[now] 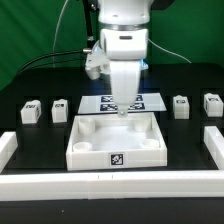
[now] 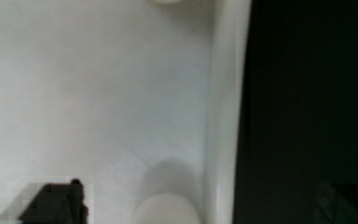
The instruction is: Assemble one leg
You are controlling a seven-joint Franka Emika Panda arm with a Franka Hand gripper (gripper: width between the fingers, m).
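Observation:
Four legs, small white blocks with tags, stand on the black table: two at the exterior view's left (image 1: 30, 110) (image 1: 60, 108) and two at its right (image 1: 181, 105) (image 1: 212, 103). None is held. My gripper (image 1: 122, 106) hangs low over the far edge of the large white square tray-like piece (image 1: 117, 152). In the wrist view the gripper (image 2: 197, 205) is open, with one dark fingertip (image 2: 51, 203) over the white tray surface (image 2: 87, 100) and the other barely visible against the black table. The tray's rim (image 2: 226, 110) runs between the jaws. No leg shows in the wrist view.
The marker board (image 1: 140, 100) lies just behind the tray piece, partly hidden by the gripper. White rails border the table at the front (image 1: 110, 182), left (image 1: 8, 148) and right (image 1: 213, 147). Cables hang behind the arm.

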